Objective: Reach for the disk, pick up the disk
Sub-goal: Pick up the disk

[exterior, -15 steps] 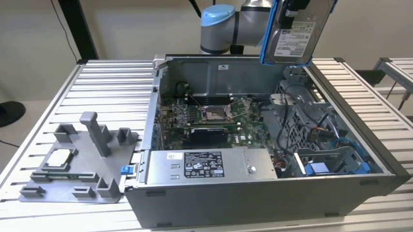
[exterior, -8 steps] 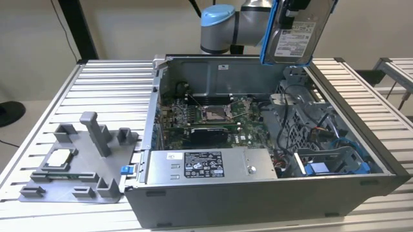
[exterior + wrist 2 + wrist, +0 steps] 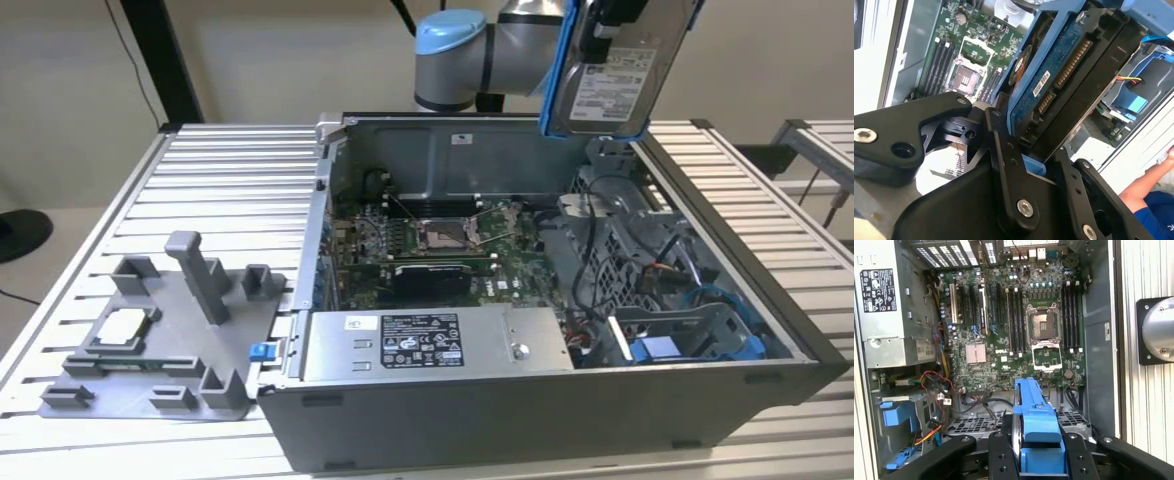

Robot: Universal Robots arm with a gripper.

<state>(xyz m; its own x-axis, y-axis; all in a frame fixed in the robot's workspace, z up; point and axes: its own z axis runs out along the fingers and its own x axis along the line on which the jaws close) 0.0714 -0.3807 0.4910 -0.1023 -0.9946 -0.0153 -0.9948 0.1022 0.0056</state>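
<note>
The disk [image 3: 617,72], a silver-grey drive with a white label and blue rails, hangs upright above the back right corner of the open computer case [image 3: 561,410]. My gripper [image 3: 607,18] grips its upper end and is shut on it. In the second wrist view the disk [image 3: 1054,85] shows its blue circuit board and connector, clamped between the black fingers [image 3: 1004,150] of the gripper [image 3: 1029,145]. In the first wrist view the disk's blue rail [image 3: 1031,395] stands edge-on in the gripper [image 3: 1036,445], high over the motherboard [image 3: 1004,325].
The case holds a grey power-supply box [image 3: 427,345], an empty processor socket [image 3: 441,235], cables and blue drive brackets [image 3: 667,350]. A grey fixture [image 3: 160,350] carrying a small square chip sits at the exterior view's left on the slatted table [image 3: 214,180]. A person's arm [image 3: 1144,185] is beside the case.
</note>
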